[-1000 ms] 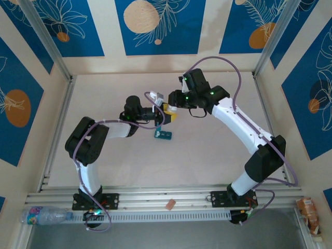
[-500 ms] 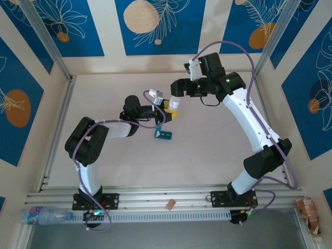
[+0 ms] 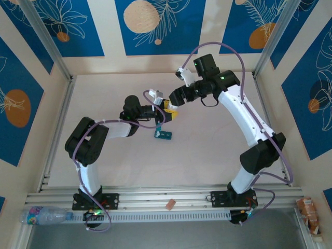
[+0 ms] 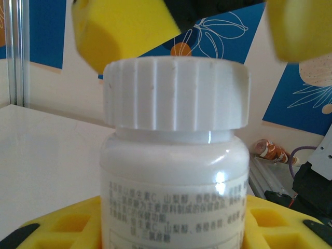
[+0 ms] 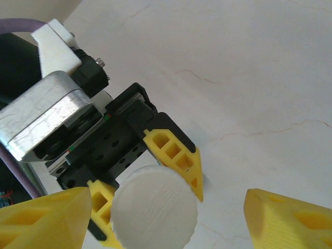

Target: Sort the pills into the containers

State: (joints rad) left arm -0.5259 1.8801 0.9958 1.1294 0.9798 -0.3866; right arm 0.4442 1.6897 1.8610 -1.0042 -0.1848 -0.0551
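right gripper (image 5: 166, 210) has swung back in over the white bottle (image 4: 171, 176) since half a second ago. it's wide open and empty, fingers straddling the cap (image 4: 174, 93). left gripper (image 3: 167, 112) is clamped on the bottle, mid-frame. containers (image 3: 163, 134) sit just below, apart. my worry: closing off-centre skids off the ribs or twists the bottle loose.

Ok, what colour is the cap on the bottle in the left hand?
White, with vertical ribs; the cap shows best in the left wrist view.
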